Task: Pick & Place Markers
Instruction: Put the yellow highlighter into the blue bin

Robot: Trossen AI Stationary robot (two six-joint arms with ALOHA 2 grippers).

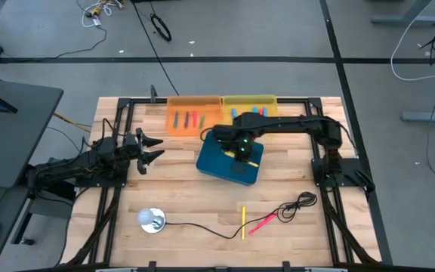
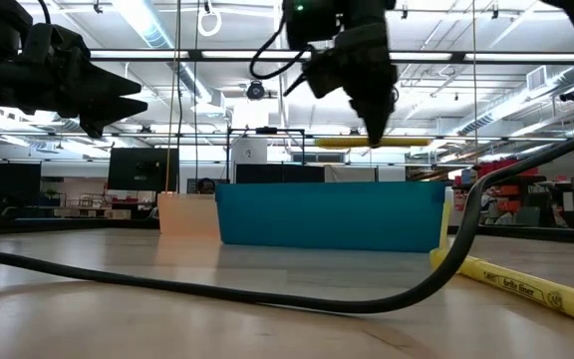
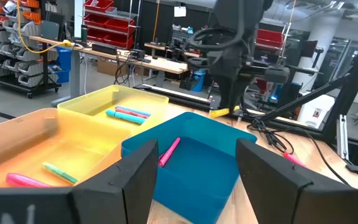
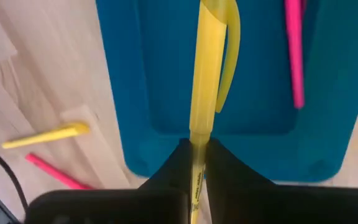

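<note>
Right gripper [image 4: 196, 155] is clamped on a yellow marker [image 4: 205, 74], held level above the blue bin [image 1: 216, 160]. A pink marker [image 4: 294, 50] lies inside that bin. Beyond the blue bin sit the orange bin [image 1: 174, 107] and yellow bin [image 1: 248, 102], each holding markers. Near the blue bin's front, a yellow and a pink marker lie on the table [image 1: 187, 196]. Left gripper [image 1: 159, 148] waits beside the blue bin, fingers apart, empty.

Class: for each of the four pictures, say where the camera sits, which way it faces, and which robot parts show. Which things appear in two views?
High: overhead, slanting down; both arms.
Low: table height, level; both grippers above.
Left wrist: over open left gripper, facing bins.
Right wrist: looks down; right gripper shut on yellow marker.
Shared: blue bin, pink marker inside, seen in both wrist views.
</note>
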